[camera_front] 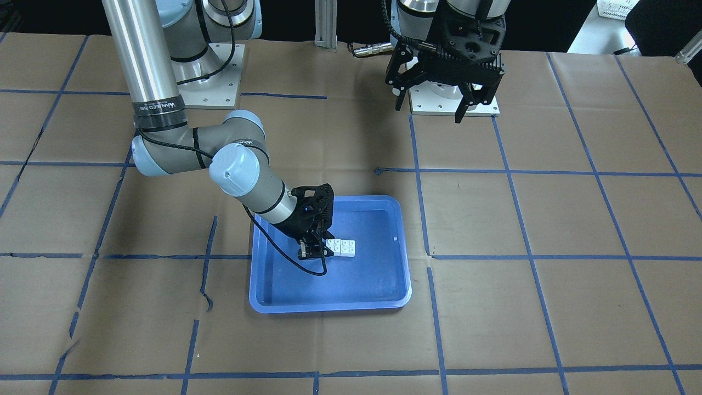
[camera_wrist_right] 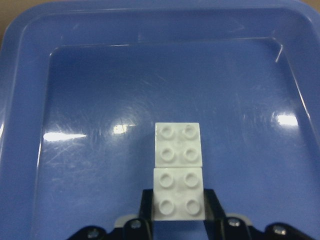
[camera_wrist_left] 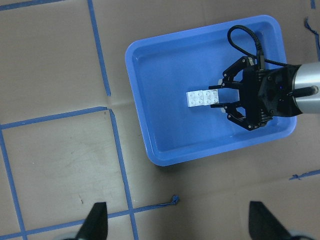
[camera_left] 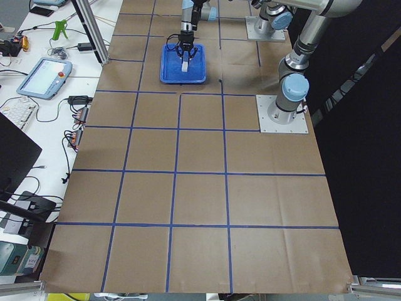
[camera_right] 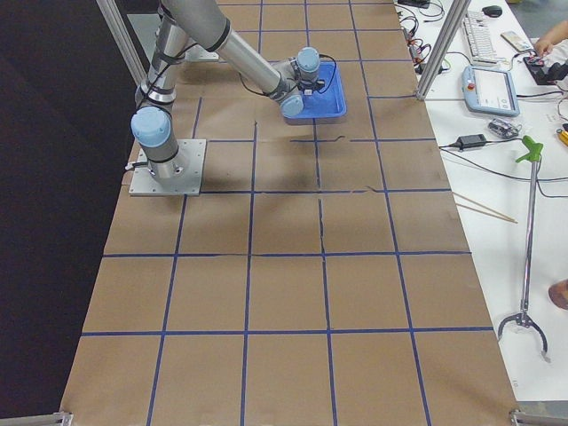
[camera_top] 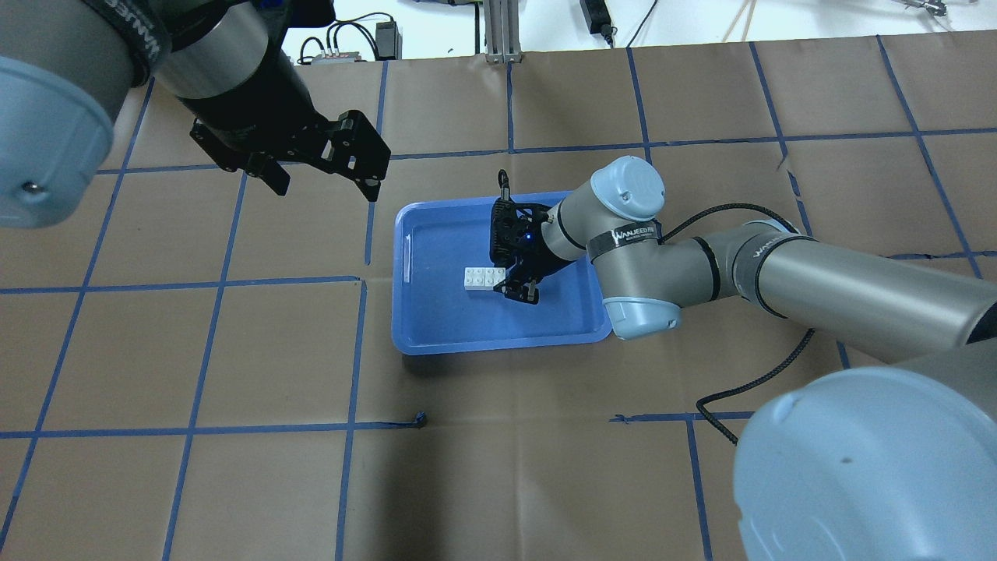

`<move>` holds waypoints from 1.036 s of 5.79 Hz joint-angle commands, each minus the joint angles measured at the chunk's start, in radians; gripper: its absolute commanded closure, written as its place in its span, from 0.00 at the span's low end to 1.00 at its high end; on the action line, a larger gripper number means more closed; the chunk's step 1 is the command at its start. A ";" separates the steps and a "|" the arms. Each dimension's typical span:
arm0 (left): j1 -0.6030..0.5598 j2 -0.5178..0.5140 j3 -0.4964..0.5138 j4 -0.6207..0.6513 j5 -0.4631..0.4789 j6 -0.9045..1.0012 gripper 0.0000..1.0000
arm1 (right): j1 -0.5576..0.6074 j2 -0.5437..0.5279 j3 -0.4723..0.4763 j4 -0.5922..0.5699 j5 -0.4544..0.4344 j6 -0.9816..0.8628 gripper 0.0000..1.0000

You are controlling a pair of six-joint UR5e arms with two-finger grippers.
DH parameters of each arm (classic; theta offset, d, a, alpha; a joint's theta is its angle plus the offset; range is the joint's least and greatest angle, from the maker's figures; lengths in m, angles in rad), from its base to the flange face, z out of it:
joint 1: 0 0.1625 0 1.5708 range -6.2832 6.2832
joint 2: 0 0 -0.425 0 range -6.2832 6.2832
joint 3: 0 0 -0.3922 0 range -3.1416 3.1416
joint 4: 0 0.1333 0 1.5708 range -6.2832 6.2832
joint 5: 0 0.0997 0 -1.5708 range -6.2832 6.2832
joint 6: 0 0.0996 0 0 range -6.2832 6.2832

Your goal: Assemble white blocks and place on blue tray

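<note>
Two white studded blocks (camera_wrist_right: 178, 170), joined end to end, lie low in the middle of the blue tray (camera_front: 329, 304). My right gripper (camera_front: 320, 249) reaches into the tray and is shut on the end of the white blocks (camera_top: 481, 278), one finger on each side. The right wrist view shows the fingers (camera_wrist_right: 147, 200) pressed against the near block. My left gripper (camera_top: 323, 178) is open and empty, held high over the table away from the tray (camera_top: 498, 347). Its wrist view looks down on the tray (camera_wrist_left: 145, 145) and the blocks (camera_wrist_left: 202, 98).
The table is covered in brown paper with blue tape grid lines. The two arm bases (camera_front: 211, 77) stand at the robot's side of the table. A black cable (camera_top: 748, 389) hangs from the right arm near the tray.
</note>
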 commanded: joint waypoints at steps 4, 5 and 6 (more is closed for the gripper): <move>0.001 0.018 -0.006 0.056 -0.009 0.017 0.01 | 0.000 0.000 0.000 -0.011 0.000 0.004 0.73; 0.003 0.032 -0.014 0.058 -0.002 0.017 0.01 | 0.000 0.001 0.001 -0.011 0.000 0.004 0.72; 0.002 0.052 -0.022 0.046 0.003 0.017 0.01 | 0.000 0.002 0.001 -0.013 0.000 0.005 0.71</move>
